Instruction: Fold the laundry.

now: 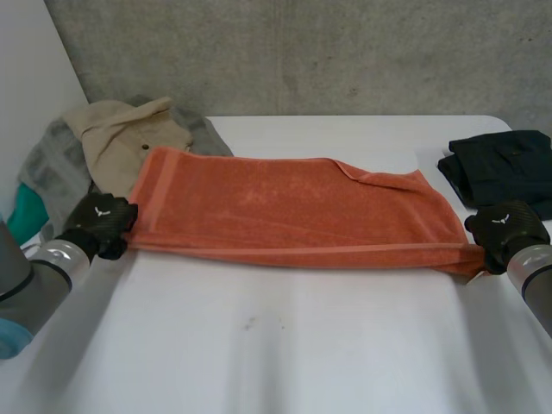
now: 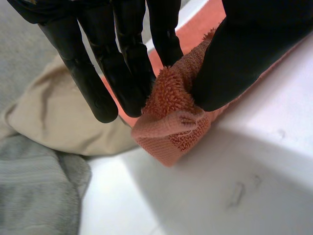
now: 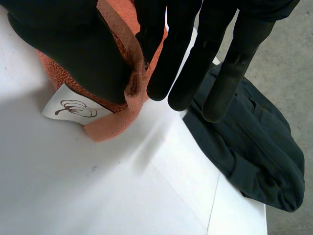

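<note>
towel: we see the orange towel (image 1: 285, 207) spread across the table (image 1: 276, 345) | left hand (image 1: 102, 222): thumb and fingers pinch its 8 o'clock corner | right hand (image 1: 507, 228): thumb and fingers pinch its 4 o'clock corner, by the white label (image 3: 73, 108) | nearby: beige garment (image 1: 121, 134) at the towel's 10 o'clock, dark garment (image 1: 504, 164) at 2 o'clock

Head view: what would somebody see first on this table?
A big orange towel lies stretched across the white table. The left hand pinches one near corner and the right hand pinches the other. A beige and grey laundry pile sits behind the left hand; dark folded clothes lie beside the right.
</note>
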`<state>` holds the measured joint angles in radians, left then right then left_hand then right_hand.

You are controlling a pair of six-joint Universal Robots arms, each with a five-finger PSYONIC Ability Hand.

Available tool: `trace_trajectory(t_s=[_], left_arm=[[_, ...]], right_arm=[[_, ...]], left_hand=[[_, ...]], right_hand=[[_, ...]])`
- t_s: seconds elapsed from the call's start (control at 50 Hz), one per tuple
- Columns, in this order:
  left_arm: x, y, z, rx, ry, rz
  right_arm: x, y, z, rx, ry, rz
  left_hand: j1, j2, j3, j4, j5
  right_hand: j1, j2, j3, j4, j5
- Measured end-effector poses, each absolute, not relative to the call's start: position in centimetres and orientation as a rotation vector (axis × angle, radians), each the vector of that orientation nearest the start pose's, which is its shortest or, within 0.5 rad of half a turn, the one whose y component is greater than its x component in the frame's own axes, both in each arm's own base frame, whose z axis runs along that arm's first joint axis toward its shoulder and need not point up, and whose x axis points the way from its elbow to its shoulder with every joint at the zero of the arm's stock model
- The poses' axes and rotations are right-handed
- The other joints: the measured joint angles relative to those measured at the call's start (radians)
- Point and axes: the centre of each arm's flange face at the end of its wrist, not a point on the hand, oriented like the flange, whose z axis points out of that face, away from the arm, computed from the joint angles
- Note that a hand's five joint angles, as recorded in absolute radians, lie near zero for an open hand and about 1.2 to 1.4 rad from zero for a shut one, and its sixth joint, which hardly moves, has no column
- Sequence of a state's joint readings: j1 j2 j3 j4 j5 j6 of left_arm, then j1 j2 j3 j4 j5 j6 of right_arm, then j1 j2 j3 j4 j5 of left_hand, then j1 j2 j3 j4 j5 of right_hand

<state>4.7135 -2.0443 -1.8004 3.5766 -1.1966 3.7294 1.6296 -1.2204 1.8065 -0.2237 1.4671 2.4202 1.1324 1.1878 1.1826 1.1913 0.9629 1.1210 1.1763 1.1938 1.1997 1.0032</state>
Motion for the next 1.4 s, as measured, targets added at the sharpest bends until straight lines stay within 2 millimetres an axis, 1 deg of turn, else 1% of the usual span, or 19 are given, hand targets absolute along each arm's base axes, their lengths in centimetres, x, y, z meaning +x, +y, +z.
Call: trace_trajectory(t_s=[0.12,0.26,0.28,0.34,0.42,0.48,0.58,0.7,0.92,0.94,1.1,1.14,1.18,1.24,1.26,1.28,1.3,1.34,1.4], left_arm=[[-16.2,-30.9,15.7,1.013,2.191,-1.892],[-15.7,-25.4,18.9,1.053,2.330,-1.702],[-15.7,-25.4,18.9,1.053,2.330,-1.702],[-15.1,-21.6,19.2,1.172,2.423,-1.443],[-14.5,-19.0,19.1,1.293,2.463,-1.214],[-14.1,-18.5,19.1,1.350,2.435,-1.127],[-13.9,-20.7,18.8,1.326,2.338,-1.199],[-15.3,-24.9,17.9,1.293,2.272,-1.360],[-18.6,-32.2,16.1,1.195,2.223,-1.587],[-18.9,-33.6,16.0,1.149,2.193,-1.630],[-19.9,-38.0,15.3,0.981,2.075,-1.714],[-20.2,-38.5,15.1,0.970,2.062,-1.721],[-20.7,-38.7,14.8,0.973,2.055,-1.729],[-21.3,-38.7,14.7,0.984,2.050,-1.737],[-22.0,-38.5,14.8,1.000,2.040,-1.755],[-22.4,-38.4,14.9,1.006,2.032,-1.767],[-22.7,-38.2,15.1,1.013,2.022,-1.782],[-23.3,-38.0,15.8,1.017,1.998,-1.814],[-23.6,-37.6,17.1,1.010,1.963,-1.856]], right_arm=[[15.7,-30.1,16.5,-1.200,2.597,-1.927],[15.2,-26.3,19.3,-1.392,2.656,-1.751],[15.2,-26.3,19.3,-1.392,2.656,-1.751],[14.4,-23.6,19.8,-1.562,2.720,-1.500],[13.5,-22.0,19.7,-1.682,2.750,-1.317],[13.0,-21.7,19.6,-1.735,2.761,-1.267],[12.7,-23.2,19.1,-1.725,2.767,-1.373],[13.1,-26.6,17.7,-1.648,2.765,-1.531],[16.8,-33.5,16.1,-1.537,2.579,-1.992],[17.4,-34.8,15.8,-1.527,2.535,-2.070],[19.7,-39.6,14.1,-1.516,2.418,-2.256],[20.0,-40.4,13.6,-1.515,2.410,-2.272],[20.2,-41.1,13.2,-1.512,2.404,-2.283],[20.4,-41.6,12.8,-1.509,2.400,-2.290],[20.7,-42.0,12.8,-1.493,2.396,-2.309],[20.7,-42.0,12.8,-1.486,2.395,-2.316],[20.8,-42.2,13.1,-1.460,2.396,-2.335],[21.0,-42.3,13.9,-1.404,2.392,-2.373],[20.9,-41.9,15.4,-1.325,2.389,-2.410]], left_hand=[[0.000,0.005,0.005,0.006,0.000],[0.000,0.006,0.005,0.006,0.000],[0.000,0.006,0.005,0.006,0.000],[0.000,0.007,0.005,0.006,0.000],[0.000,0.007,0.006,0.006,0.000],[0.000,0.008,0.010,0.006,0.000],[0.000,0.008,0.010,0.006,0.000],[0.000,0.008,0.010,0.006,0.000],[0.000,0.008,0.010,0.006,0.015],[0.000,0.008,0.010,0.006,0.015],[0.000,0.008,0.010,0.006,0.015],[-0.004,0.001,0.008,0.005,0.013],[-0.196,-0.221,-0.214,-0.215,-0.167],[-0.246,-0.285,-0.276,-0.288,-0.232],[-0.414,-0.433,-0.424,-0.441,-0.382],[-0.649,-0.662,-0.649,-0.651,-0.590],[-0.847,-0.845,-0.831,-0.842,-0.776],[-0.939,-0.966,-0.954,-0.971,-0.904],[-0.939,-0.984,-0.974,-0.988,-0.914]], right_hand=[[0.000,0.000,0.000,0.000,0.000],[0.000,0.000,0.000,0.000,0.000],[0.000,0.000,0.000,0.000,0.000],[0.000,0.000,0.000,0.000,0.000],[0.000,0.000,0.000,0.000,0.000],[0.000,0.000,0.000,0.000,0.000],[0.000,0.000,0.000,0.000,0.000],[0.000,0.000,0.000,0.000,0.000],[0.000,0.000,0.000,0.000,0.006],[0.000,0.000,0.000,0.000,0.006],[0.000,0.000,0.000,0.000,0.007],[-0.035,-0.056,-0.061,-0.062,-0.049],[-0.128,-0.181,-0.191,-0.194,-0.178],[-0.156,-0.209,-0.232,-0.238,-0.223],[-0.368,-0.432,-0.452,-0.460,-0.457],[-0.448,-0.511,-0.528,-0.538,-0.519],[-0.727,-0.790,-0.785,-0.795,-0.802],[-0.869,-0.926,-0.934,-0.942,-0.931],[-0.889,-0.959,-0.978,-0.986,-0.955]])
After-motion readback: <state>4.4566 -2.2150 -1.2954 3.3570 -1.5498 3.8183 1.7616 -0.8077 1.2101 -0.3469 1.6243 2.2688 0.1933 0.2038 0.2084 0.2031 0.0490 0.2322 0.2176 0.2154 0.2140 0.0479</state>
